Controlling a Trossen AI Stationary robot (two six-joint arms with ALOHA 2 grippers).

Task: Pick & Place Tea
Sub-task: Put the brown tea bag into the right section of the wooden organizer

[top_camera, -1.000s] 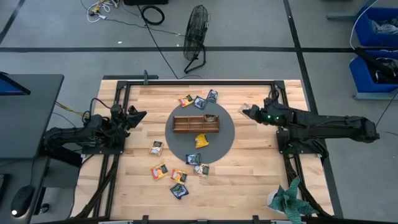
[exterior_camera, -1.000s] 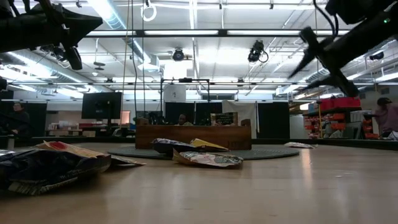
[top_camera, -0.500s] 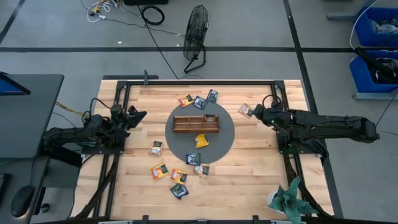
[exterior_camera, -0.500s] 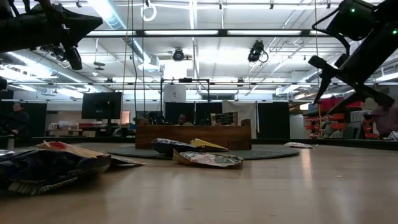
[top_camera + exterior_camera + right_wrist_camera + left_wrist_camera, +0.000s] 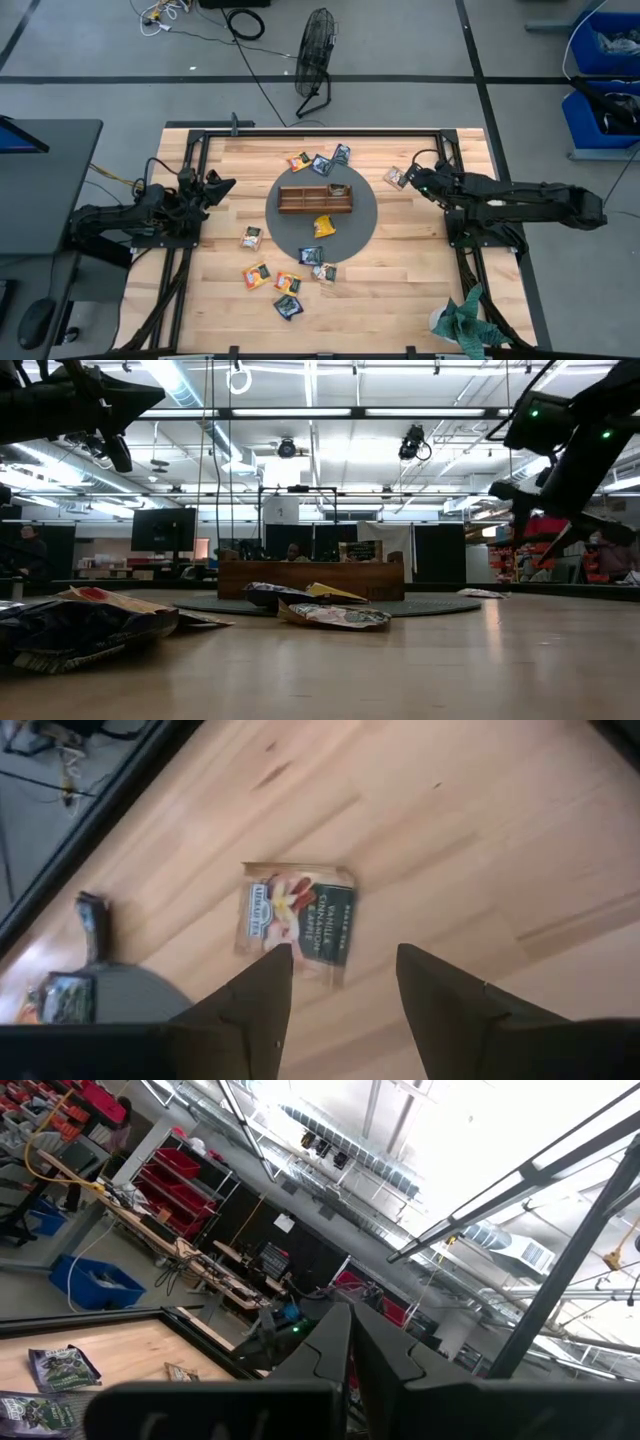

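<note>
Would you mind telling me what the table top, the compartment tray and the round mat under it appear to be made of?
Table top: pale wood, seemingly butcher-block, with visible plank seams and grain, and a smooth sheen in the low view.
Compartment tray: darker brown wood by its colour, with dividers; the finish is hard to judge.
Round mat: flat, matte grey; perhaps rubber or felt, but the look leaves that open.

Tea sachet lying on the wooden table, near its right edge, printed "VANILLA CINNAMON & APPLE" in light capitals on its dark band, a small brand block on its pale half too small to read, no other legible text elsewhere
</note>
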